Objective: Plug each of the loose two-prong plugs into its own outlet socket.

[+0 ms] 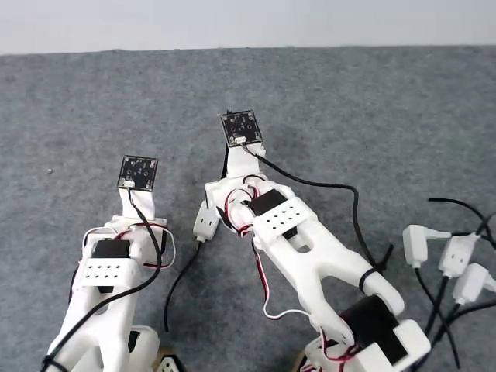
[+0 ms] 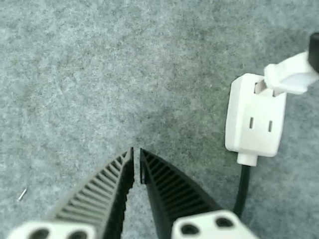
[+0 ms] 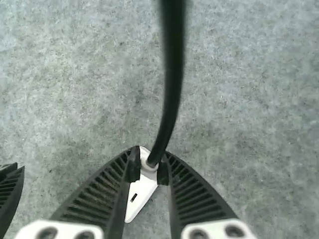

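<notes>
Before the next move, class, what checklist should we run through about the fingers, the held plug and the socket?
1. Is the right gripper clamped by its fingers on the white plug: ok.
2. Are that plug's prongs lined up with the outlet socket: cannot tell, the prongs are hidden.
3. Are the socket's two facing slots free: ok.
4. Is the left gripper steadying the socket: not ok, it is closed on nothing beside it.
5. Are the loose plugs clear of both arms: ok.
</notes>
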{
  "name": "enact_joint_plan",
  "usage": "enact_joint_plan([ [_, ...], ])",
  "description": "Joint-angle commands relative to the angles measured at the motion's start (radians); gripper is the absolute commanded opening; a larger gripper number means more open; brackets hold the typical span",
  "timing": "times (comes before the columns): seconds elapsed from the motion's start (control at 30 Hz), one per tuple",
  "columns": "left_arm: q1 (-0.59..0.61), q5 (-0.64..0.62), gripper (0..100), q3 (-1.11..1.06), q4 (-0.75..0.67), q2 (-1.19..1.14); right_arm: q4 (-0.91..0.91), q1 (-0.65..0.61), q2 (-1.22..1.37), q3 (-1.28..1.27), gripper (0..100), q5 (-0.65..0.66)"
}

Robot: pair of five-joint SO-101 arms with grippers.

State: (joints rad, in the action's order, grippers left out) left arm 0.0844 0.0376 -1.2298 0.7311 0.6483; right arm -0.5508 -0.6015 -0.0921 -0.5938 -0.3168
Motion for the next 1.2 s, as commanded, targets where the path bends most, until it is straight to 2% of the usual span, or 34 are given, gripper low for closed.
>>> enact_joint_plan([
  [0.0,0.006,-0.009,2,0.047,0.002,0.017,0.015,0.012,-0.002,-0.002,0.8,-0.005],
  [0.2,0.005,-0.009,2,0.039,0.002,0.017,0.027,-0.067,-0.01,-0.043,0.9,0.095],
  [0.3,0.006,-0.009,2,0.039,0.002,0.017,0.041,-0.073,-0.012,-0.057,0.9,0.101],
  [0.67,0.008,-0.009,2,0.039,0.002,0.017,0.033,-0.14,0.021,-0.061,0.9,0.269],
  [0.77,0.009,-0.009,2,0.039,0.002,0.02,0.033,-0.142,0.022,-0.055,2.9,0.267],
  [0.87,0.025,-0.014,2,0.042,0.0,0.025,0.031,-0.159,0.019,-0.055,15.6,0.262],
  [0.97,0.077,-0.015,2,0.067,-0.003,0.025,-0.016,-0.193,0.019,-0.037,27.7,0.192],
  [1.03,0.117,-0.02,2,0.085,-0.002,0.025,-0.073,-0.229,0.021,0.0,29.2,0.157],
  [1.17,0.209,-0.11,2,0.119,-0.005,0.023,-0.116,-0.278,0.028,0.044,27.2,0.097],
])
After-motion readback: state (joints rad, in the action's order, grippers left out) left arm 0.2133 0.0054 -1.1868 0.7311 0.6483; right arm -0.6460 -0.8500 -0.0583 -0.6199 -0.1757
